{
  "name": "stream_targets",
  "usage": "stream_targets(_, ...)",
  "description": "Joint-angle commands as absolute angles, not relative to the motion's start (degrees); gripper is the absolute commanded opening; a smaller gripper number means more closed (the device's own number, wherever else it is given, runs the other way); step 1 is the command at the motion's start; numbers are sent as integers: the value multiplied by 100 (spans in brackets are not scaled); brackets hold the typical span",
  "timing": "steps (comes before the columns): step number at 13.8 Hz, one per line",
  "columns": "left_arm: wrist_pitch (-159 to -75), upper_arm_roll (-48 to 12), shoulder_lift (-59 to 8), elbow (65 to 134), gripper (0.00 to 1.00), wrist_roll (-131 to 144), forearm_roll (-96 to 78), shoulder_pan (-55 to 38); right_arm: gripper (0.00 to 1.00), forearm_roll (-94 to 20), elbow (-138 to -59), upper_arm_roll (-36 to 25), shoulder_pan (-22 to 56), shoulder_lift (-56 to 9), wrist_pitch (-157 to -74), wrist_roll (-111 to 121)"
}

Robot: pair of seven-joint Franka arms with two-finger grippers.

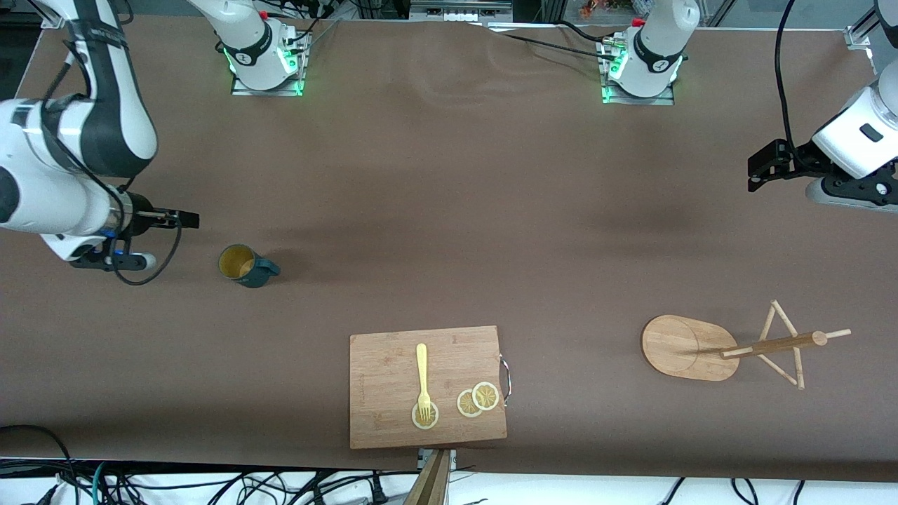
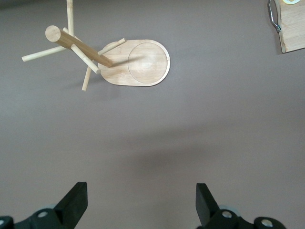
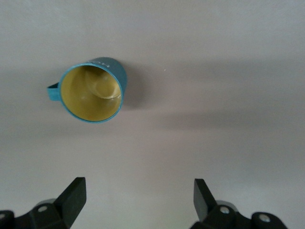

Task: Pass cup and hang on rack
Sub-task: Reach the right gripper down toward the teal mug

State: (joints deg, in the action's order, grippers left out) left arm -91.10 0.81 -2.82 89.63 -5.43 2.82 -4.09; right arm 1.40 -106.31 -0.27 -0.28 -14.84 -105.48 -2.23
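Observation:
The teal cup (image 1: pixel 247 266) stands upright on the table toward the right arm's end, yellow inside showing, with its handle toward the table's middle. My right gripper (image 1: pixel 181 219) hangs open and empty above the table beside the cup, apart from it. The right wrist view shows the cup (image 3: pixel 93 90) ahead of the open right gripper (image 3: pixel 138 200). The bamboo rack (image 1: pixel 691 347) stands upright toward the left arm's end, with its pegs (image 1: pixel 786 344) free. My left gripper (image 1: pixel 759 167) is open and empty, high over the table. The left wrist view shows the rack (image 2: pixel 138 62) ahead of the open left gripper (image 2: pixel 141 202).
A wooden cutting board (image 1: pixel 386 365) lies near the table's front edge at the middle, with a yellow fork (image 1: pixel 422 379) and lemon slices (image 1: pixel 478 400) on it. Its corner shows in the left wrist view (image 2: pixel 293 33). Brown table between cup and rack.

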Motion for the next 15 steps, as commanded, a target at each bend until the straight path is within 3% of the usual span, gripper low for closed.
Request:
stream_targets(1, -9018, 62, -308, 8824, 100, -580, 431, -396, 100, -104, -11257, -18, -35, -1336, -11116, -360)
stream_targets(15, -9026, 53, -308, 8824, 100, -580, 431, -396, 100, -351, -11364, -18, -53, -2214, -12919, -439)
